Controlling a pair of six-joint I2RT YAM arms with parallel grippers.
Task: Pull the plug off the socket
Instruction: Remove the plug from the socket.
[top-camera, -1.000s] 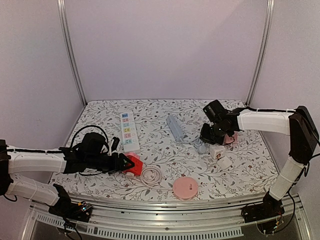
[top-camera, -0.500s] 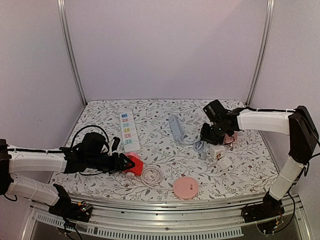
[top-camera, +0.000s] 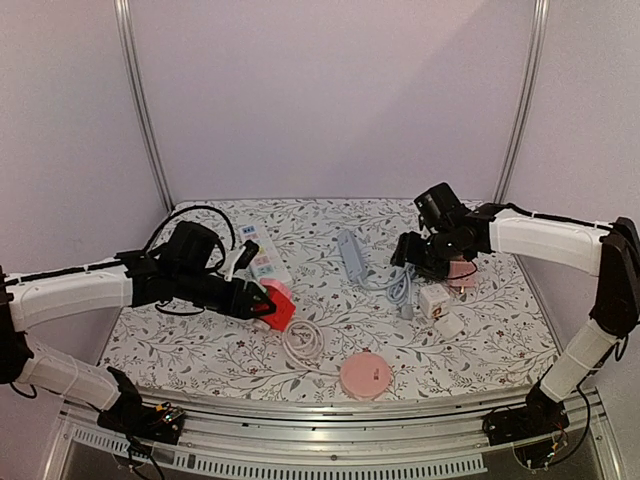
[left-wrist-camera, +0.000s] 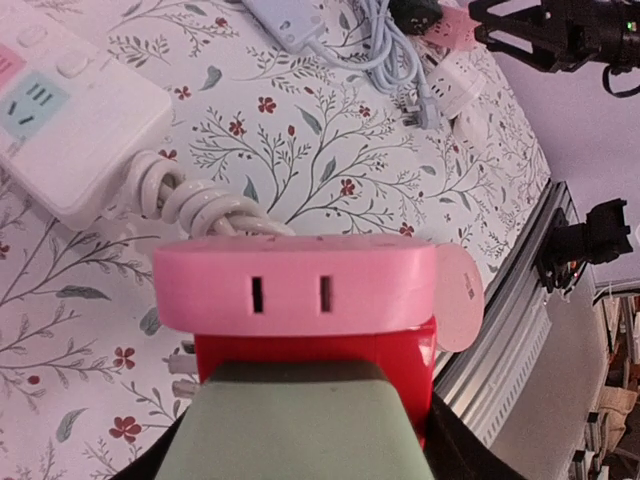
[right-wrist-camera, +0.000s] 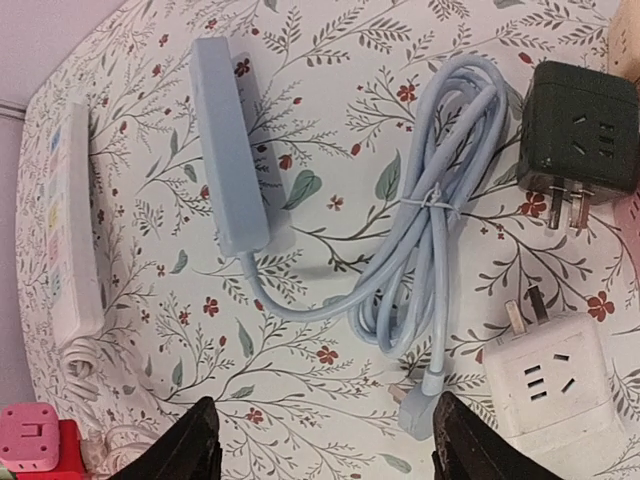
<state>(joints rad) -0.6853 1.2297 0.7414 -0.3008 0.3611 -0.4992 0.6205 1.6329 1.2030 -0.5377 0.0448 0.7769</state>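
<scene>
Pale lilac walls enclose a worktop (top-camera: 310, 225) covered with a floral print. The left gripper (top-camera: 258, 303) is clamped on a red socket block (left-wrist-camera: 310, 360), which is held off the worktop near its front left. A pink adaptor plug (left-wrist-camera: 300, 290) is seated flush against the far face of the red block, with no gap to be seen between them. The plug is a rounded pink slab, wider than the red block, and two narrow vertical slots are set in the face shown to the left wrist camera.

A white power strip (top-camera: 262, 255) with coloured socket panels lies just behind the held block, and its white cable (top-camera: 303, 342) is coiled in front. A round pink disc (top-camera: 366, 374) lies near the front edge.

The right gripper (right-wrist-camera: 330, 450) is spread wide and nothing is held in it. It hangs above a bundled pale-blue cable (right-wrist-camera: 440, 200), which runs from a blue power strip (right-wrist-camera: 228, 150). A black cube adaptor (right-wrist-camera: 580, 120) and a white cube adaptor (right-wrist-camera: 550, 385) lie just to the right of that cable.
</scene>
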